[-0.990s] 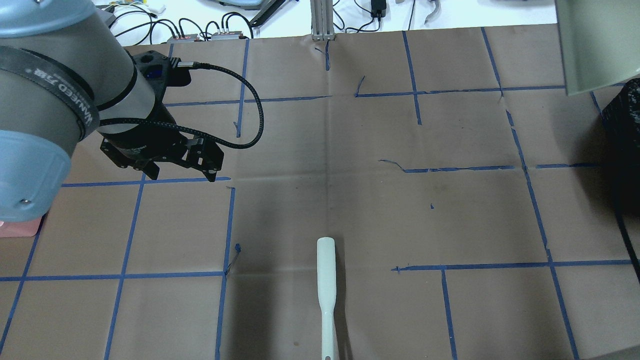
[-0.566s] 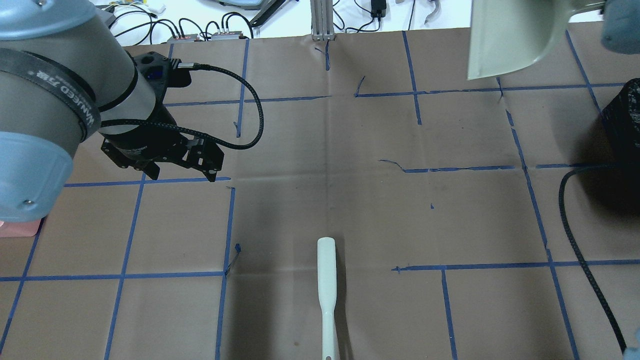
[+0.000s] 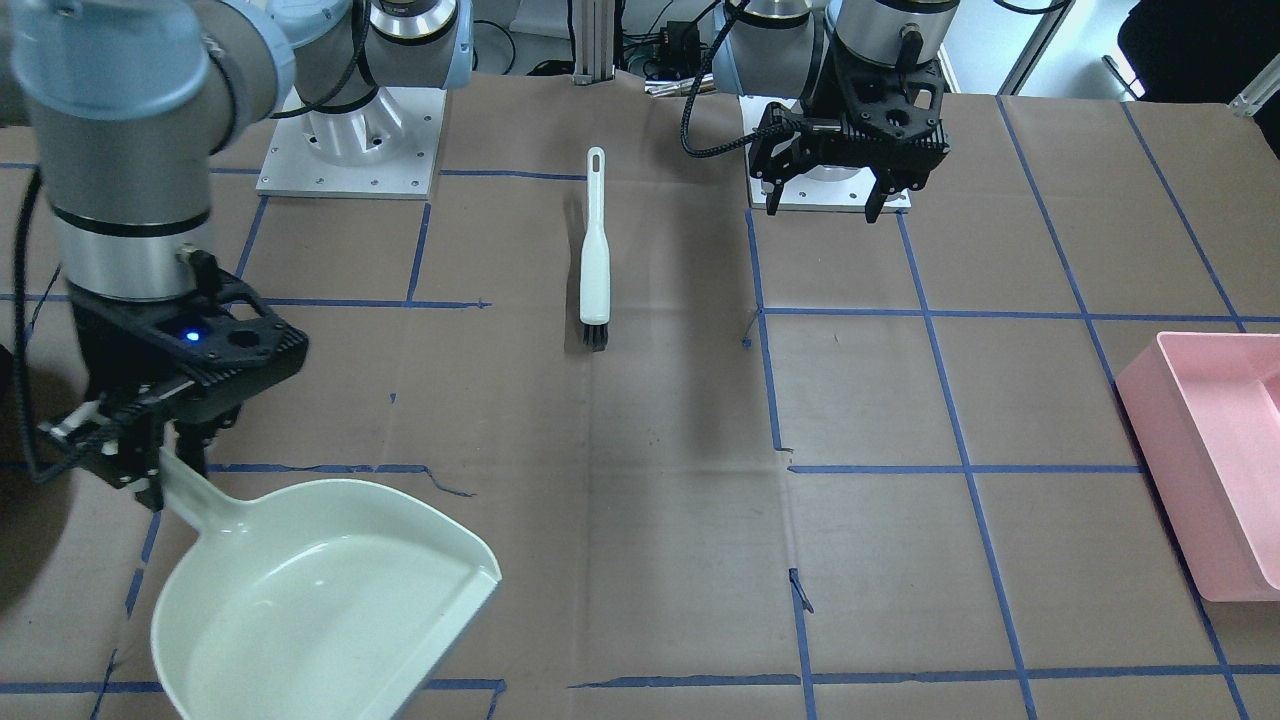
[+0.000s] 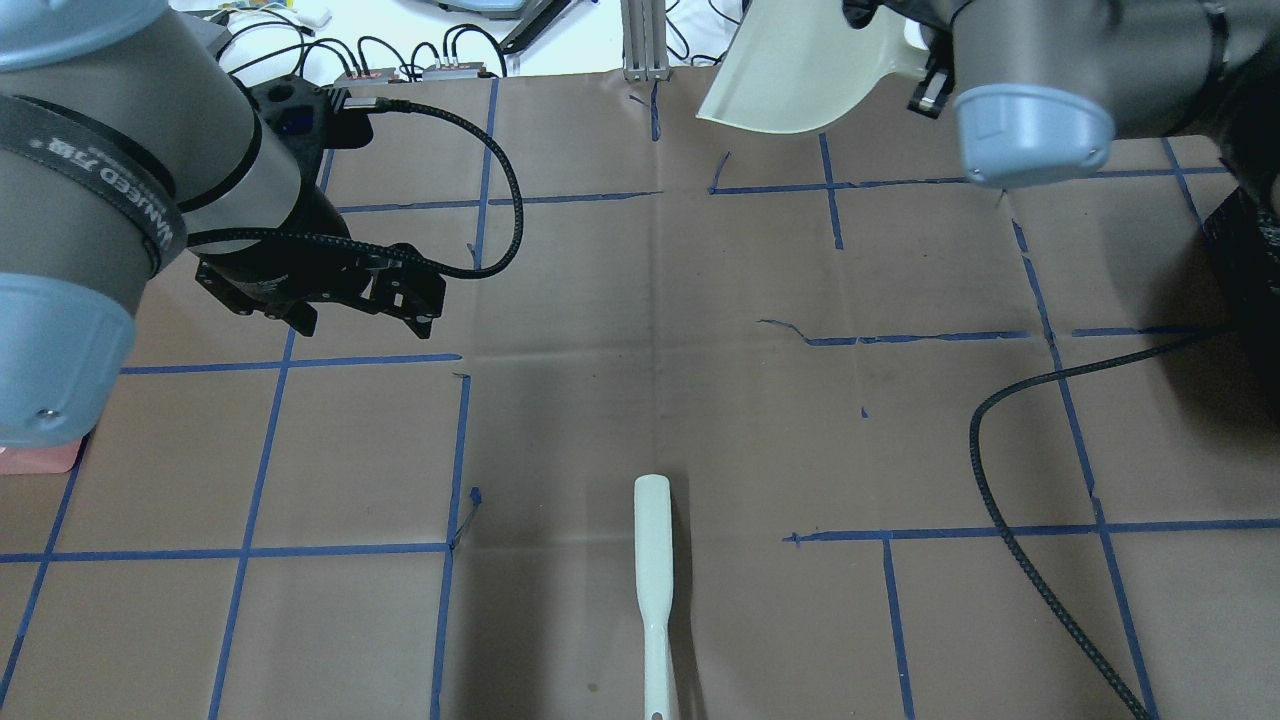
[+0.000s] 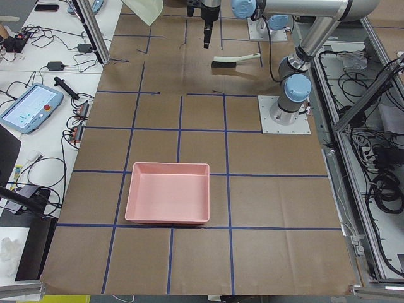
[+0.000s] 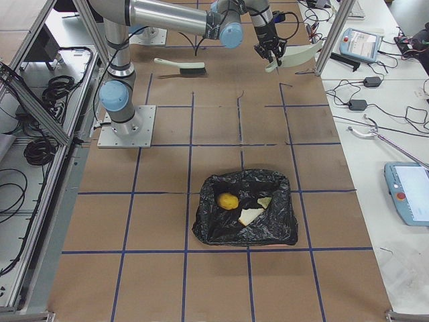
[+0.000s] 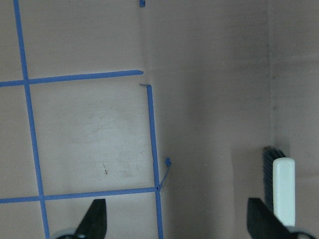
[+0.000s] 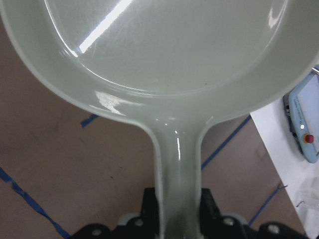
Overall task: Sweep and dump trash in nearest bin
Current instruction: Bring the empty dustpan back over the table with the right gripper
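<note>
Your right jaws clamp the handle of the dustpan [image 3: 320, 600], well apart from the brush [image 3: 594, 260] on the desk [image 3: 900, 400]; your left jaws hang open, empty, near that brush.

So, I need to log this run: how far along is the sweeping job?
Mostly done, it seems. The trash lies in the black bin, and the brush lies on the table. The right gripper holds the empty dustpan; the left gripper is open. Probably picking up the brush and putting the dustpan down are left.
</note>
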Robot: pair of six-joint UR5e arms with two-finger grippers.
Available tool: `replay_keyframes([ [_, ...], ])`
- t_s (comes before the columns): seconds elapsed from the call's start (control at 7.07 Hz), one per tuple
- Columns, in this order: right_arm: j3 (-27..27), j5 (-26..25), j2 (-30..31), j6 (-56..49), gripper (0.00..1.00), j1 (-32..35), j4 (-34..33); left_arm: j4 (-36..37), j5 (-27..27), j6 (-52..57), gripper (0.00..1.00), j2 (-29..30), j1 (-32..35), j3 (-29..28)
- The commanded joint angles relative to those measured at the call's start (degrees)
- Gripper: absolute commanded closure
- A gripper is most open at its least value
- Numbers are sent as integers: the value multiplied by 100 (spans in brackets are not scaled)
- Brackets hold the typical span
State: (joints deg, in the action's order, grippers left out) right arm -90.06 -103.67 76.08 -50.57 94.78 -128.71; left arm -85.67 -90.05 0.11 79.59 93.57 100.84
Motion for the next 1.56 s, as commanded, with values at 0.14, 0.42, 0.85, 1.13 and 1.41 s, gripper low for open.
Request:
replay_keyframes([
  [0.14, 32, 580, -269, 3139, 100, 804, 729, -63, 119, -29, 1, -155, -119, 93],
  [0.42, 32, 1207, -243, 4122, 100, 832, 1485, -63, 598, 50, 1, -102, -462, 111],
  [0.85, 49, 1218, -645, 5395, 100, 1340, 1770, 33, 132, 1117, 8, -128, -454, 129],
  [1.13, 93, 1244, -997, 5836, 100, 1526, 1761, 33, -75, 1070, 7, -128, -454, 111],
  [1.41, 102, 1253, -1191, 6171, 100, 1535, 1674, 155, -75, 1096, 2, 11, -463, 68],
])
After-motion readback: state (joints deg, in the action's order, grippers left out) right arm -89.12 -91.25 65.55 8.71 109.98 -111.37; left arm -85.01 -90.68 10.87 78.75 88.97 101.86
